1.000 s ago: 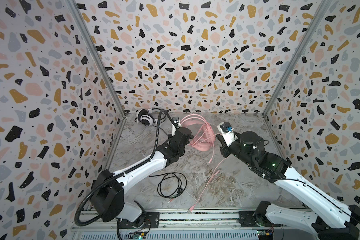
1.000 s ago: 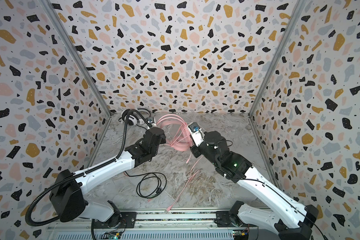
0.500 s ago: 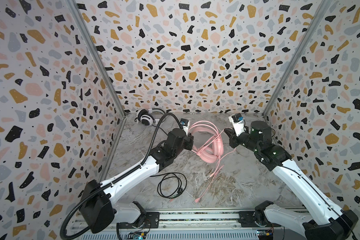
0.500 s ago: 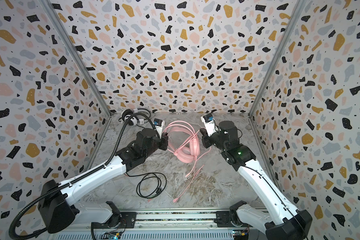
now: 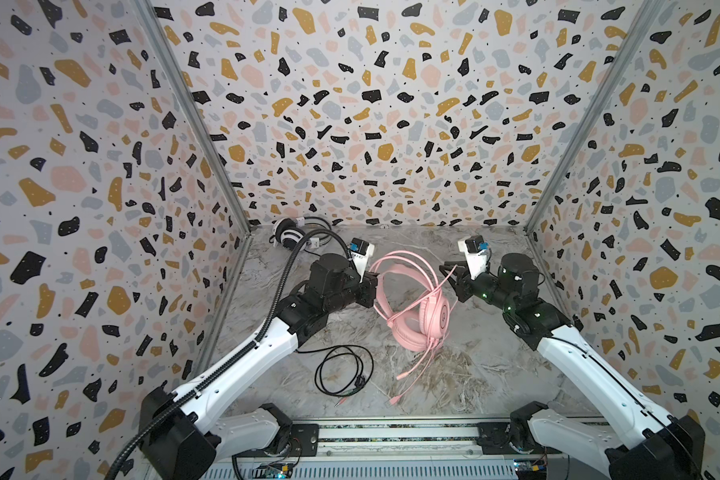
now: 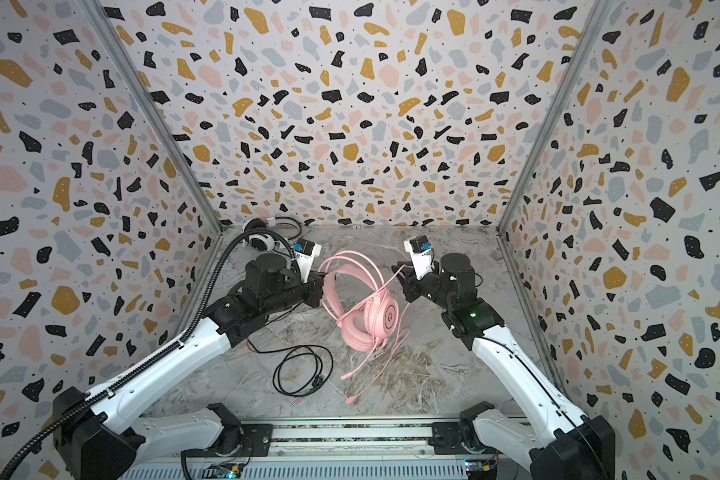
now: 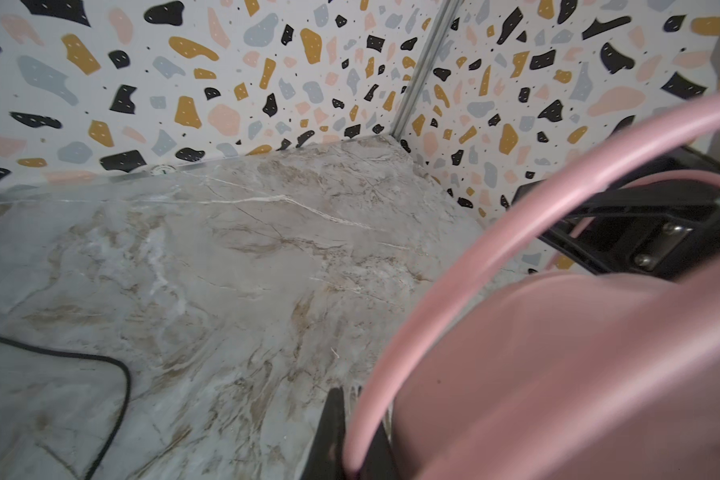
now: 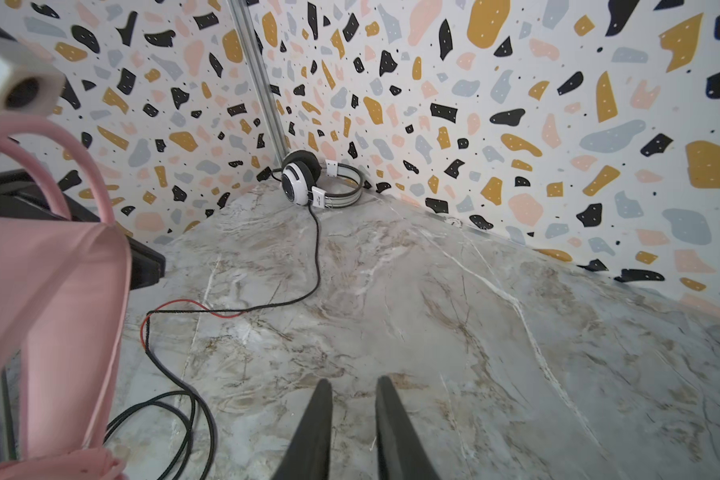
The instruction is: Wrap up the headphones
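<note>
The pink headphones [image 5: 429, 316] [image 6: 375, 320] hang in the middle, ear cups low over the marble table. My left gripper [image 5: 373, 282] [image 6: 321, 282] [image 7: 350, 440] is shut on their thin pink headband wire. Their pink cable [image 5: 416, 365] is looped over the band and trails down onto the table. My right gripper [image 5: 447, 272] [image 6: 398, 270] [image 8: 355, 384] stands open just right of the headphones with nothing between its fingers. The white-and-black headphones [image 5: 287, 237] [image 6: 260, 239] [image 8: 304, 183] lie in the far left corner. Their black cable [image 5: 341, 370] [image 6: 304, 370] [image 8: 175, 415] coils near the front.
Patterned walls close in the marble table [image 5: 474, 374] on three sides. A metal rail [image 5: 391, 432] runs along the front edge between the arm bases. In the right wrist view the black cable shows a stretch of bare red wire [image 8: 171, 305].
My left gripper has lifted the pink headphones and carried them slightly right. My right gripper has opened and let go of the pink cable.
</note>
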